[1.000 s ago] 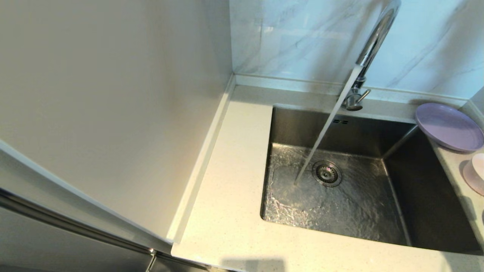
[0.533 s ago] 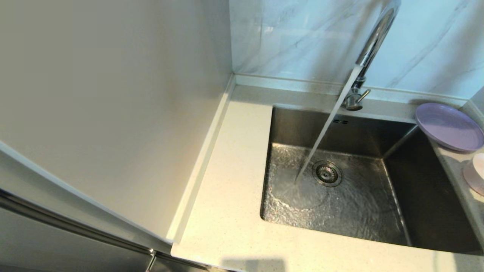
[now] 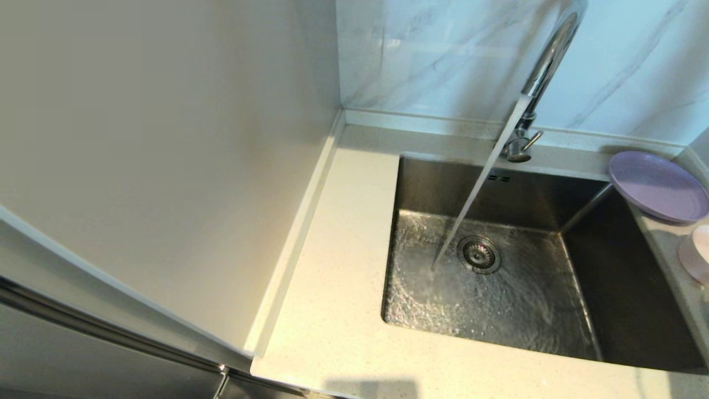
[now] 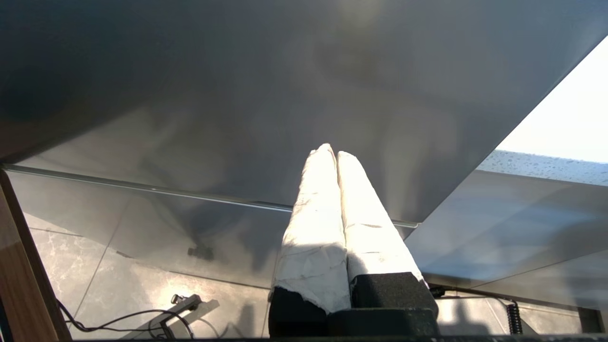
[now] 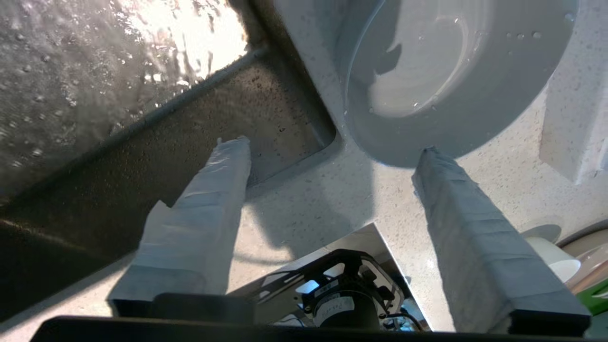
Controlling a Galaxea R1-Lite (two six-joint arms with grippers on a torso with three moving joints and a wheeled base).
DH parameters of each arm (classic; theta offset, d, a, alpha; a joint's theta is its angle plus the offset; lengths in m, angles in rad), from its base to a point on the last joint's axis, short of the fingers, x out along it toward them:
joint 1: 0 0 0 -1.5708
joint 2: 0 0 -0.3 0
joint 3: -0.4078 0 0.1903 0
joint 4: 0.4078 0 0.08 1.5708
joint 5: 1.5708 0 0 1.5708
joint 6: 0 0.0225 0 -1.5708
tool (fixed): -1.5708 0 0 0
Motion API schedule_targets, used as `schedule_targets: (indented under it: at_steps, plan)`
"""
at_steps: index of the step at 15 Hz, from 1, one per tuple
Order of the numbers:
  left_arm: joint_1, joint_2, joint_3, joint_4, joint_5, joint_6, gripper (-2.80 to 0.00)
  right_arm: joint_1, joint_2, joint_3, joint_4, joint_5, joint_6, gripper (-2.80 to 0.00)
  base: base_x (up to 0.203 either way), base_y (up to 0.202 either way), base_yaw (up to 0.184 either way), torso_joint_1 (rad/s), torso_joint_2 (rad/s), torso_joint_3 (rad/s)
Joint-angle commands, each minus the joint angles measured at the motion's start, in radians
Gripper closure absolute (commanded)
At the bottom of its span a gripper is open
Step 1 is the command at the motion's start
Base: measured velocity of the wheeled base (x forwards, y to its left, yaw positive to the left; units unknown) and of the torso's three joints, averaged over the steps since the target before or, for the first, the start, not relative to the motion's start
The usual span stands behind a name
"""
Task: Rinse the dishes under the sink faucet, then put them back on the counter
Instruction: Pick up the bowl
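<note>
Right gripper (image 5: 327,147) spread wide, empty, beside wet bowl (image 5: 427,71) on counter (image 5: 308,199). Could nudge bowl into sink (image 5: 142,142) (rim close)

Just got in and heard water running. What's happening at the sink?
The tall chrome gooseneck faucet is pouring into the stainless-steel sink. The right gripper hangs open over the speckled off-white counter at the sink's corner, holding nothing, its fingertips near a wet white bowl sitting on the counter. A shallow lavender plate and a small pale pink cup also sit on the counter by the sink. The left gripper is shut and parked away from the work.
</note>
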Motion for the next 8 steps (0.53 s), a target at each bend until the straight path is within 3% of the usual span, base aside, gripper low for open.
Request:
schedule_targets:
  at_steps: [1,8]
  plan:
    - [0.0,0.0,0.0,0.0,-0.001,0.0,0.0,-0.019,0.043,-0.038,0.008,0.0,0.002,-2.8,0.0,0.0,0.0,0.0,0.0,0.0]
    - [0.0,0.0,0.0,0.0,-0.001,0.0,0.0,-0.067,0.149,-0.074,0.004,0.001,-0.019,-2.8,0.0,0.0,0.0,0.0,0.0,0.0]
